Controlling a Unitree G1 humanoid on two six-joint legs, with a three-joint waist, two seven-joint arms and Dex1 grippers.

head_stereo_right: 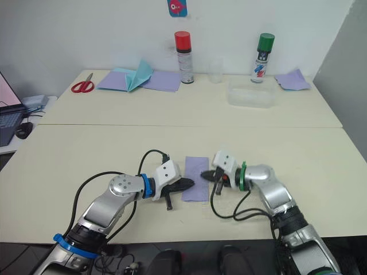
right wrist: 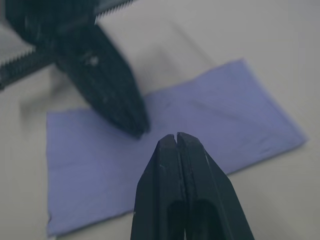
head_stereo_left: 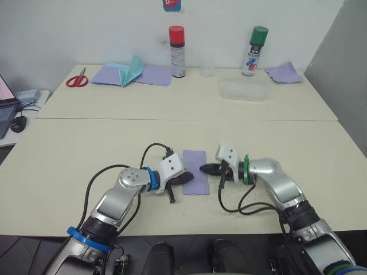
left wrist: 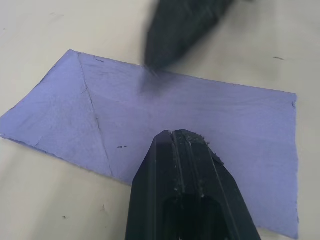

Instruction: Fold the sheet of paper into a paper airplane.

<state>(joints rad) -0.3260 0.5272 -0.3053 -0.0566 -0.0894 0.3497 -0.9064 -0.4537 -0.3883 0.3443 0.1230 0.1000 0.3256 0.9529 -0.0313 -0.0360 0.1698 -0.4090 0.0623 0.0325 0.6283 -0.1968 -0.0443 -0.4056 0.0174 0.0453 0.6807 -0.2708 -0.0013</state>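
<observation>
Near the front edge of a cream table (head_stereo_left: pixel 86 143), at about six o'clock in the head camera's view, lies the sheet of paper (head_stereo_left: pixel 195 164), a lilac-purple piece folded into a narrow upright rectangle with diagonal crease lines at one end. It rests flat on the tabletop between the two grippers.

At nine o'clock of the paper, the left gripper (head_stereo_left: pixel 188 178) points toward it, its black fingers pressed tightly together with no gap. The tips lie over the paper's lower left edge; whether they press on it cannot be told. At three o'clock of the paper, the right gripper (head_stereo_left: pixel 206 169) reaches in from the other side, its fingers likewise closed against each other, tips at the paper's right edge. Neither gripper holds anything between its fingers.

Toward twelve o'clock, along the far wall, stand a red-capped spray can (head_stereo_left: pixel 177 51) and a green-capped spray can (head_stereo_left: pixel 254 50), well apart, with a clear plastic cup (head_stereo_left: pixel 207 64) between them. A clear plastic tray (head_stereo_left: pixel 242 90) sits just in front of the green-capped can. At eleven o'clock lie wider lilac sheets (head_stereo_left: pixel 150 74) with a teal folded paper (head_stereo_left: pixel 132 69) on top, and red-handled scissors (head_stereo_left: pixel 77 79) beside them. At one o'clock lies another lilac paper (head_stereo_left: pixel 284 73).
</observation>
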